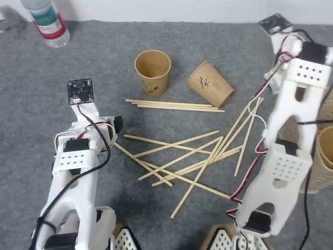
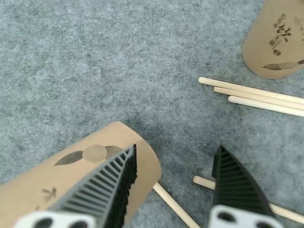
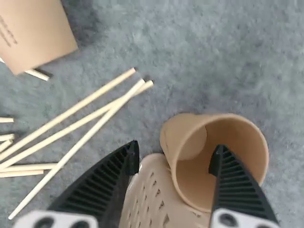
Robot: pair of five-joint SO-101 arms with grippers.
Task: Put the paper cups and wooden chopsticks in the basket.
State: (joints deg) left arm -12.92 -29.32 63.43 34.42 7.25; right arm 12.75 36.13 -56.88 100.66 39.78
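Grey felt (image 1: 104, 52) | left jaws wide by lying cup (image 2: 42, 183) | right jaws wide above basket cup (image 3: 190, 161)

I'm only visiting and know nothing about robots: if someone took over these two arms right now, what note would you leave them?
Left gripper: open, beside a brown paper cup lying on its side.
Right gripper: open above the beige perforated basket.
Done: one tilted paper cup in the basket.
Left: the lying cup, an upright paper cup, a tipped paper cup and all the pale wooden chopsticks scattered on the grey mat.
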